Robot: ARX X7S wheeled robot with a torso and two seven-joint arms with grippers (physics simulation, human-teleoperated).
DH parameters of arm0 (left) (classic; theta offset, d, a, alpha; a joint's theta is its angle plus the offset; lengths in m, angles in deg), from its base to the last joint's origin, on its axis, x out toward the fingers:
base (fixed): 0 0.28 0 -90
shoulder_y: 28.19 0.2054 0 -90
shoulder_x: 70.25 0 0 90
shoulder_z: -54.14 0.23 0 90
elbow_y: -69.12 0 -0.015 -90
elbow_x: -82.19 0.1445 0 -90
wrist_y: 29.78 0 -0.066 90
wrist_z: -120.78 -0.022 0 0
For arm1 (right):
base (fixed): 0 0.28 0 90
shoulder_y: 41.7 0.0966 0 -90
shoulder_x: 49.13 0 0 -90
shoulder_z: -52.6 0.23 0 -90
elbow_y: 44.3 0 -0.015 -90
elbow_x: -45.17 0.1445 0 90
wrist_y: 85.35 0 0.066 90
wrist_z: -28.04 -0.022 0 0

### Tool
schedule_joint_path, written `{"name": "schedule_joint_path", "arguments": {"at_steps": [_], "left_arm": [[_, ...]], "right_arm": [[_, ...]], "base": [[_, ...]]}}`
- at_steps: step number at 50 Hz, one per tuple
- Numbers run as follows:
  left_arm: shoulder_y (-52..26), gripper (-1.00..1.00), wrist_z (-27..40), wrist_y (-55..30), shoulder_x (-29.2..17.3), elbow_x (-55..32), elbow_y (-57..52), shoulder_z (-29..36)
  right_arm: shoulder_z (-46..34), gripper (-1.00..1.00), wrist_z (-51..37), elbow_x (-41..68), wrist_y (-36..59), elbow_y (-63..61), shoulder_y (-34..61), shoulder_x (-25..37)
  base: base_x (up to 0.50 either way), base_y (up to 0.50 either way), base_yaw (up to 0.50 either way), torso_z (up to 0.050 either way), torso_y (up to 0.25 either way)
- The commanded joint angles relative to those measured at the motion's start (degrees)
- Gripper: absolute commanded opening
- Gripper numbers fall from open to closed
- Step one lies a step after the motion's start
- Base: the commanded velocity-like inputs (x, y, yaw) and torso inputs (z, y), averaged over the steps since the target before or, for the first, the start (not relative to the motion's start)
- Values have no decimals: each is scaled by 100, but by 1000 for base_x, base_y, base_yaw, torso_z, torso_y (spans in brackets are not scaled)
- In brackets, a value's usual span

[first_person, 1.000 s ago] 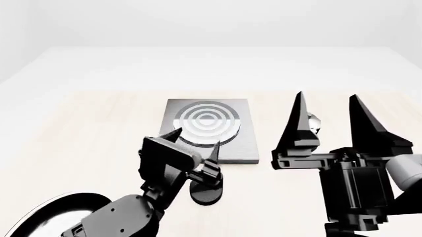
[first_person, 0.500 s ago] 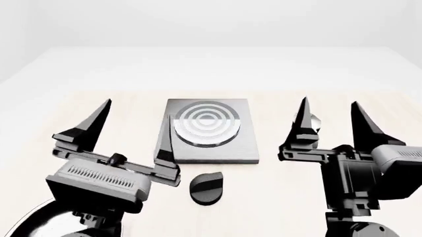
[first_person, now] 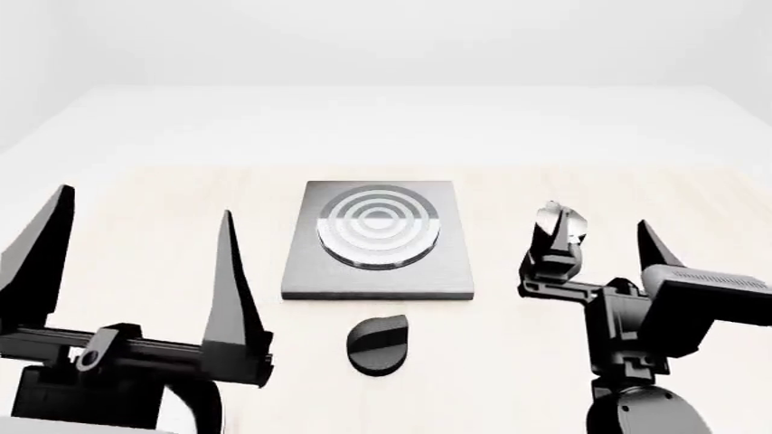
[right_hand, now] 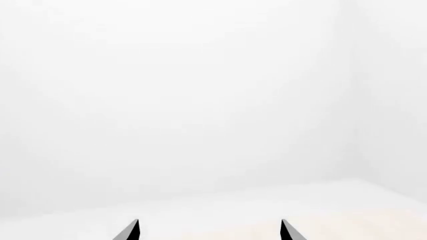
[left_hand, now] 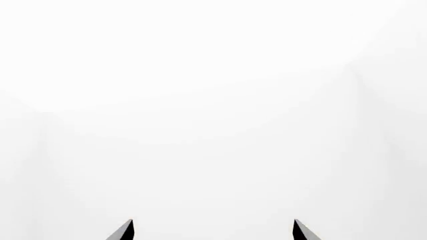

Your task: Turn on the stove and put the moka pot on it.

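Centrally, grey square stove (first_person: 378, 240) with ringed burner, black knob (first_person: 379, 344) apart — pale wood desk (first_person: 145, 235), white room; both tools spread, empty.

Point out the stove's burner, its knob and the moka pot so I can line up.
burner (first_person: 378, 226), head view, centre of the rings.
knob (first_person: 378, 344), head view, black top face.
moka pot (first_person: 565, 222), head view, silver lid, partly behind the right gripper's finger.

Head camera looks forward and down over the table (first_person: 145, 208) from behind both arms. Both wrist cameras face outward at blank walls; only fingertips (left_hand: 123, 231) enter each frame.
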Motion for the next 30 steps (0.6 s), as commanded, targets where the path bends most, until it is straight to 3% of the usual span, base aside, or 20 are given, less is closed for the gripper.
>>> {"name": "schedule_joint_path", "arguments": {"at_steps": [1, 30], "left_arm": [[133, 100, 278, -188, -299, 291, -532, -79], [192, 100, 366, -505, -357, 318, -819, -84]], "right_arm": [[-40, 100, 97, -179, -159, 885, 174, -80], [-108, 100, 282, -459, -712, 2642, 369, -263]], "base": [[0, 0, 0, 0, 0], [0, 0, 0, 0, 0]]}}
